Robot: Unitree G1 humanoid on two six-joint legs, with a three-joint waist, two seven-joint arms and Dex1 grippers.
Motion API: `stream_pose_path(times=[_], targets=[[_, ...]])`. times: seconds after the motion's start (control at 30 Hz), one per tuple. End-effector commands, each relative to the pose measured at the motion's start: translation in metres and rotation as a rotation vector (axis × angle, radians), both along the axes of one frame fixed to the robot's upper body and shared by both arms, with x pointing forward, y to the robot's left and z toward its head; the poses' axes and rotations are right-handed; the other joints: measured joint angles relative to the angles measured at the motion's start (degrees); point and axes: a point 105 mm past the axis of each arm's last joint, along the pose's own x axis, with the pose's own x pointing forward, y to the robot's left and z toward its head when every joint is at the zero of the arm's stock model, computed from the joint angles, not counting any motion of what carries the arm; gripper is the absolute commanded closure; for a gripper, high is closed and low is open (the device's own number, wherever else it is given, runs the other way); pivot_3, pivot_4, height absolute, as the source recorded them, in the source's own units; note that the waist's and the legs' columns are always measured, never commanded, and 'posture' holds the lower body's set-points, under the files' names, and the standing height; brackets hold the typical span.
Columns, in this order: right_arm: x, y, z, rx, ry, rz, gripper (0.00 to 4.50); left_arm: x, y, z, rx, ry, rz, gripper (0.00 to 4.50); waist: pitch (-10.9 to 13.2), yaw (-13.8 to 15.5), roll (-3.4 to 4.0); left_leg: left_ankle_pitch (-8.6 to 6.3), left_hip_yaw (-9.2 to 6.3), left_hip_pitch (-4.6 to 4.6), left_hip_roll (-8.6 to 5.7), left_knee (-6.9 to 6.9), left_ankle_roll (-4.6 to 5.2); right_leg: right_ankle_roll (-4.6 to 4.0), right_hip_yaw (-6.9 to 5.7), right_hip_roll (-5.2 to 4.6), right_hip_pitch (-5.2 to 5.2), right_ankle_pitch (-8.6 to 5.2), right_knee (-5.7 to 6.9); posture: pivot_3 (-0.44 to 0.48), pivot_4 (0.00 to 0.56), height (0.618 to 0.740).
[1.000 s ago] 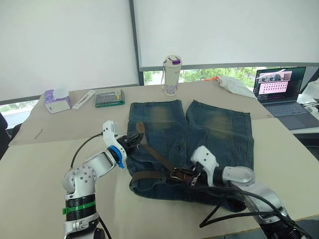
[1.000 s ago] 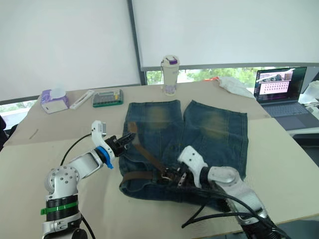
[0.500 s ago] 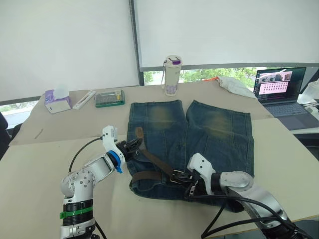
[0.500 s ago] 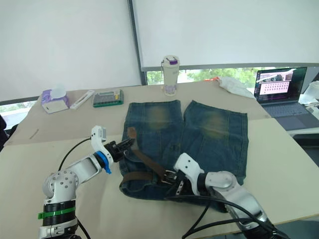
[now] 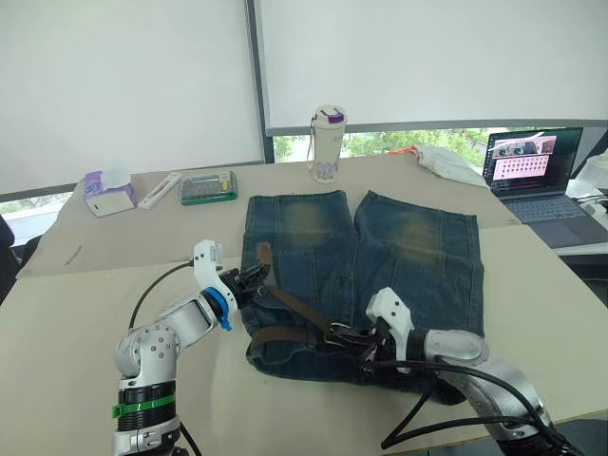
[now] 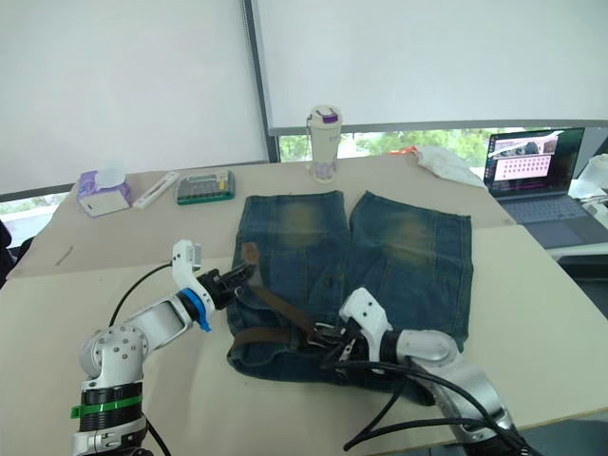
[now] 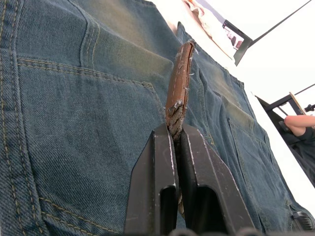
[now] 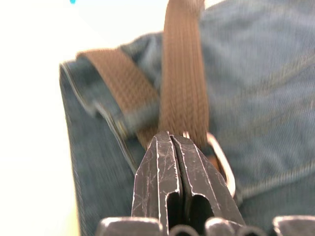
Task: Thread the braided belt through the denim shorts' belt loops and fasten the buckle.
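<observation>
The denim shorts (image 5: pixel 408 237) lie flat on the table, waistband nearest me. The braided belt (image 5: pixel 294 304) runs along the left part of the waistband (image 5: pixel 280 334), then slants up over the left leg. My left gripper (image 5: pixel 258 277) is shut on the strap near its free tip (image 7: pixel 179 78), held just above the denim. My right gripper (image 5: pixel 356 337) sits at the middle of the waistband, shut at the buckle (image 8: pixel 222 160), where the strap (image 8: pixel 182 88) passes through the silver frame. A belt loop (image 8: pixel 140 118) seems to cross the strap beside it.
At the back stand a bottle with a purple lid (image 5: pixel 328 142), a green case (image 5: pixel 209 186), a white bar (image 5: pixel 160 190) and a purple tissue box (image 5: pixel 106 193). An open laptop (image 5: pixel 537 166) and a white bag (image 5: pixel 446 161) sit at the far right. Black cables trail from my right arm.
My right gripper slid left along the waistband, then came back a little to the right, staying at the buckle. My left gripper, still holding the belt's free end, barely moved.
</observation>
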Motion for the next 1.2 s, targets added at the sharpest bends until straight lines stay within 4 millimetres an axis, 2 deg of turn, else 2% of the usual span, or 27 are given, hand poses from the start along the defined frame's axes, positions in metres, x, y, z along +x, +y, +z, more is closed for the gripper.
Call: stream_pose_path(times=[0.03,0.27,0.53,0.9,1.2], targets=[[0.002,-0.002,0.012,0.031,-0.052,-0.027,4.48,0.002,0.004,0.011,-0.008,-0.056,0.017,4.5,0.0,0.0,0.0,0.0,0.0,0.0,-0.01,0.0,0.0,0.0,0.0,0.0,0.0,0.0,0.0,0.0,0.15,0.74],[0.008,-0.009,-0.01,-0.076,-0.021,-0.059,4.48,0.003,0.003,0.011,-0.01,-0.062,0.017,4.5,0.0,0.0,0.0,0.0,0.0,0.0,-0.01,0.0,0.0,0.0,0.0,0.0,0.0,0.0,0.0,0.0,0.15,0.74],[0.009,-0.01,-0.022,-0.108,0.006,-0.057,4.48,0.003,0.003,0.012,-0.013,-0.067,0.019,4.5,0.0,0.0,0.0,0.0,0.0,0.0,0.0,0.0,0.0,0.0,0.0,0.0,0.01,0.0,0.0,0.0,0.15,0.74],[-0.003,-0.008,-0.044,-0.275,0.009,0.074,4.48,0.004,0.0,0.017,-0.019,-0.077,0.017,4.5,0.0,0.0,-0.02,0.0,0.0,0.06,0.0,0.0,0.0,0.0,-0.02,0.0,0.06,0.0,-0.03,0.0,0.15,0.74],[0.001,-0.013,-0.057,-0.358,0.027,0.069,4.48,0.009,-0.024,0.058,-0.102,-0.167,-0.077,4.5,0.0,-0.1,-0.08,0.0,0.0,0.12,0.03,0.0,-0.02,0.0,-0.02,0.02,0.12,0.0,-0.01,0.0,0.15,0.74]])
